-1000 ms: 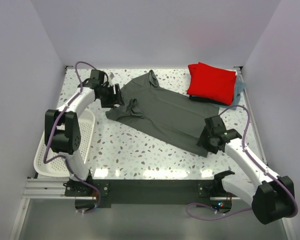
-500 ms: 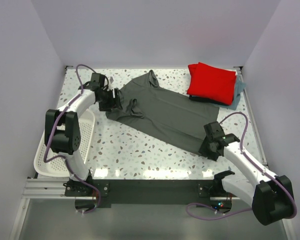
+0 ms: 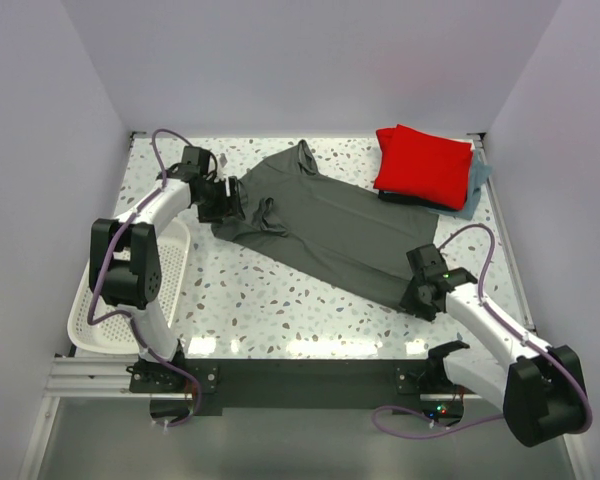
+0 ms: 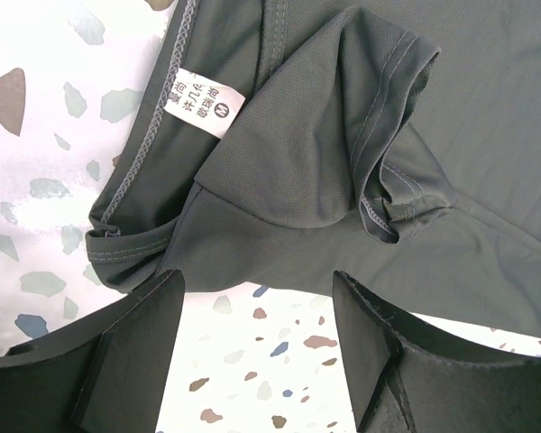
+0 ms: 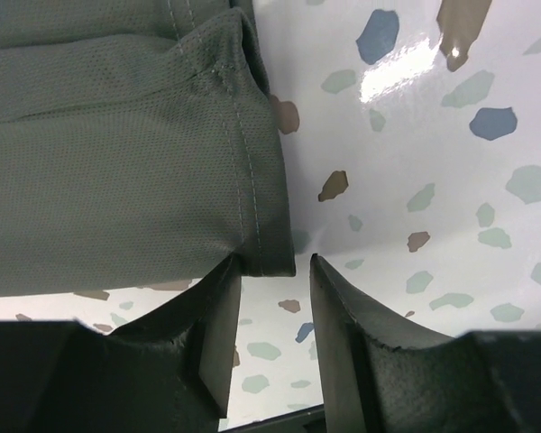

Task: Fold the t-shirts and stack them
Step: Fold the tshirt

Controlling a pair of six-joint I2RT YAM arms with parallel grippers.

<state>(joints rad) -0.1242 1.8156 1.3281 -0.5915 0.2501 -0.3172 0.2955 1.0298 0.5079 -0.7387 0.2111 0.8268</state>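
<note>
Overhead, the grey shirt point(image 3: 320, 225) lies spread diagonally across the bench point(image 3: 270, 310). The left jaws sit at its far-left sleeve point(image 3: 242, 205), and the right jaws at its near-right hem corner point(image 3: 400, 285). A folded red shirt point(image 3: 423, 165) tops a pile in the far-right corner, with a blue shirt point(image 3: 477, 183) showing beneath. A basket point(image 3: 85, 310) stands at the left edge.

Left wrist: the jaws stand wide open at the shirt's edge, near the bunched sleeve and a white label point(image 4: 201, 102).

Right wrist: the jaws are slightly parted, and the hem corner lies right at the mouth of their gap.
</note>
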